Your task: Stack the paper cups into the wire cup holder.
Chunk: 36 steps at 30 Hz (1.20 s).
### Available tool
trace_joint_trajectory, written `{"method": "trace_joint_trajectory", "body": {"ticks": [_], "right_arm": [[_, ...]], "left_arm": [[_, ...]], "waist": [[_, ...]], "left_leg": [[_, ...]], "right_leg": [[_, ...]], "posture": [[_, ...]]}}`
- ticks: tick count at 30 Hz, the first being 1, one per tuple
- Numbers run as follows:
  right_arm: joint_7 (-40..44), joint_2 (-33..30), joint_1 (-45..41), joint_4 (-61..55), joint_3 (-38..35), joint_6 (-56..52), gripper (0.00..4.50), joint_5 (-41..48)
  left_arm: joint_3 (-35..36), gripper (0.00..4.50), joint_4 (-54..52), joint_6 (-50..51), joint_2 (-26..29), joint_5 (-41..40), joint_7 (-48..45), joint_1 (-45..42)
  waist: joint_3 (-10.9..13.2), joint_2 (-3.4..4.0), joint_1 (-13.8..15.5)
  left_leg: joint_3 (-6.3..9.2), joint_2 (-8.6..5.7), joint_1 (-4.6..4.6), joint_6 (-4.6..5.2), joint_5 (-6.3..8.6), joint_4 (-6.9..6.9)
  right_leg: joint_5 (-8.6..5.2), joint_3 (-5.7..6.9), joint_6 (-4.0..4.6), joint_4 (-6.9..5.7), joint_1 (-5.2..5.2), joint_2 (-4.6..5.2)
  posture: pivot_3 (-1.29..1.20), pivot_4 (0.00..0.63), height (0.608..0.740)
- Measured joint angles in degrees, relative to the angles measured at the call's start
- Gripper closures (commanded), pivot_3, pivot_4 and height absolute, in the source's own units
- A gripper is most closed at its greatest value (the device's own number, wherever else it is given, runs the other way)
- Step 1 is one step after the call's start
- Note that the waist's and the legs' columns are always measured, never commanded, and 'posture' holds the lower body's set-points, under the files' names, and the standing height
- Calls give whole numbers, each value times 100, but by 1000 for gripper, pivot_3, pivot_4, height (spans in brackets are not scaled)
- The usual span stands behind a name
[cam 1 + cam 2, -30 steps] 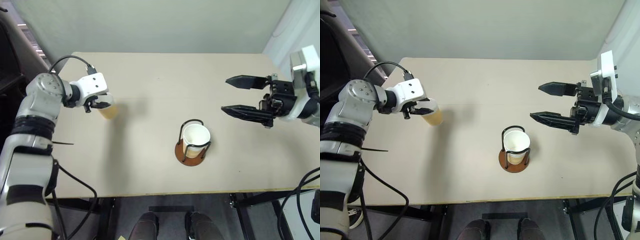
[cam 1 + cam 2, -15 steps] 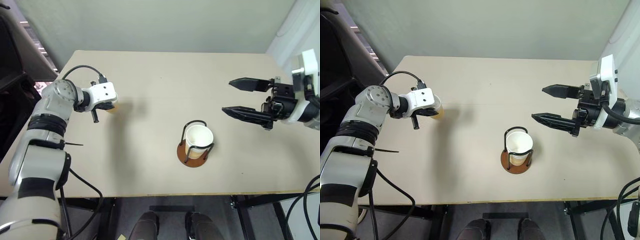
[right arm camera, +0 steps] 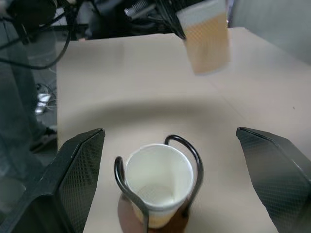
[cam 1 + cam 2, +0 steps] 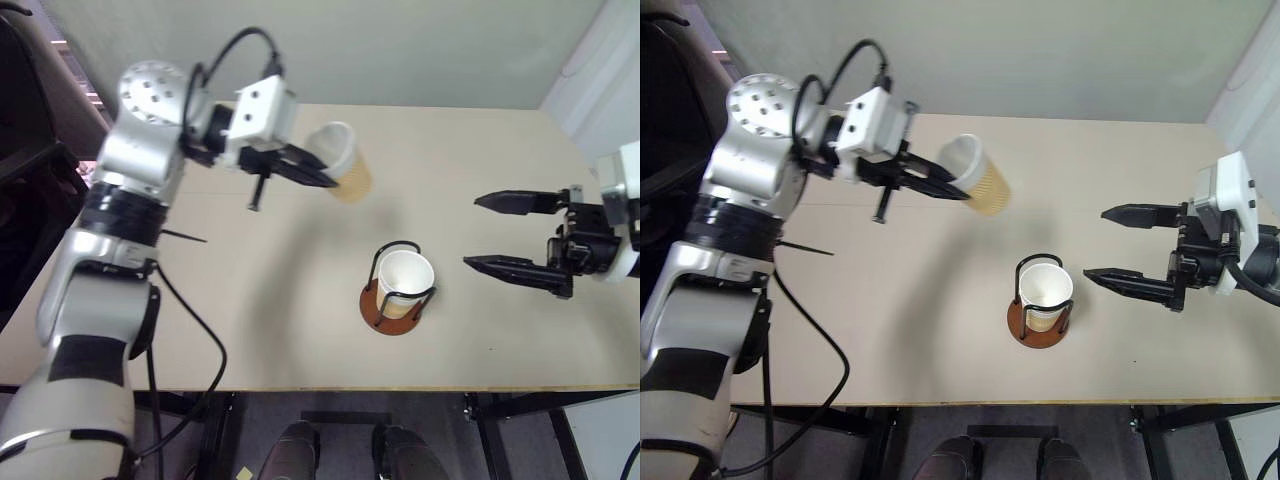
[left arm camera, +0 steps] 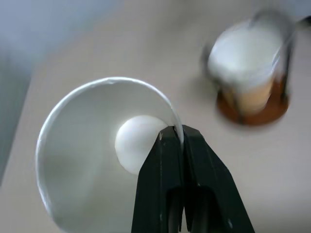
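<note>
**Left arm holds a cup aloft; right gripper waits wide beside the holder**

The left arm is raised and bent across the table [image 4: 480, 160], its gripper [image 4: 322, 178] reaching toward the robot's right and tipped a little downward. Its two black fingers are pinched tight on the rim of a paper cup [image 4: 343, 170], one inside the wall and one outside, and the cup hangs tilted in the air above the tabletop, up and to the left of the wire cup holder [image 4: 398, 290]. The holder stands upright near the table's middle with another cup [image 4: 405, 280] seated inside its loops, mouth up.

The right arm comes in from the right edge, its gripper [image 4: 505, 233] roughly level and aimed toward the holder, fingers spread far apart with nothing between them, well clear of the wire.

The left wrist view looks straight into the held cup [image 5: 104, 150], showing its white bottom and the fingers [image 5: 167, 179] clamped together over the rim, with the blurred holder [image 5: 252, 68] beyond. The right wrist view faces the holder [image 3: 155, 187] head-on between its own spread fingers [image 3: 73, 179], and shows the carried cup's ribbed tan side [image 3: 206, 36] from below.
</note>
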State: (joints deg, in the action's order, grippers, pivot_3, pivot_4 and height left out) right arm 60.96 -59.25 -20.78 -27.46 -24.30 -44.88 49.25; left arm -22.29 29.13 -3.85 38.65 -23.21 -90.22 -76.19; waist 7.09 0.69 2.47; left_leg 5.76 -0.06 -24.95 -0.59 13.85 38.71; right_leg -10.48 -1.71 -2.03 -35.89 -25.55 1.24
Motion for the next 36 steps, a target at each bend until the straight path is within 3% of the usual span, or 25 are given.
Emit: {"method": "trace_joint_trajectory", "body": {"ticks": [3, 7, 15, 26, 29, 36], "right_arm": [[-73, -35, 258, -94, -281, -4, 0, 25], [-226, -66, 781, -626, -768, -152, 0, 224], [-697, -58, 1653, -1315, -1775, -480, 0, 588], [-1134, -46, 2178, -1664, -2261, -555, 0, 1008], [-1204, -49, 2188, -1668, -2261, -548, 0, 1027], [-1268, -96, 2120, -1631, -2169, -461, 0, 1036]], "left_arm": [[-602, 4464, -28, -141, -283, -446, -4, -353], [-1344, 4464, 29, -512, -601, -894, -7, -654], [-2628, 4464, 170, -1257, -495, -1385, -17, -946], [-3449, 4464, 494, -2018, -455, -1339, -21, -1027], [-3544, 3860, 508, -2050, -487, -1271, -21, -1027], [-3516, 1376, 688, -2083, -644, -1103, -24, -1022]], "waist": [[-2, 3, -6], [-4, 8, -19], [-6, 11, -12], [-6, 11, 9], [-6, 11, 11], [-6, 11, 15]], "left_leg": [[-6, 1, 5, 59, 34, 9], [-10, 4, 5, 58, 34, 17], [-18, -3, 5, 69, 40, 39], [-19, -12, 0, 76, 52, 44], [-19, -13, -1, 76, 52, 45], [-20, -14, -2, 71, 49, 47]], "right_leg": [[4, -2, -5, -7, 4, 1], [5, -2, -9, -12, 7, -2], [7, -14, -41, 0, 26, 0], [-2, -19, -64, 3, 28, 1], [-4, -20, -66, 4, 29, 1], [-5, -20, -68, 4, 30, 1]], "posture": [[0, 150, 740], [0, 150, 740], [0, 150, 740], [0, 150, 740], [0, 150, 740], [0, 150, 740]]}}
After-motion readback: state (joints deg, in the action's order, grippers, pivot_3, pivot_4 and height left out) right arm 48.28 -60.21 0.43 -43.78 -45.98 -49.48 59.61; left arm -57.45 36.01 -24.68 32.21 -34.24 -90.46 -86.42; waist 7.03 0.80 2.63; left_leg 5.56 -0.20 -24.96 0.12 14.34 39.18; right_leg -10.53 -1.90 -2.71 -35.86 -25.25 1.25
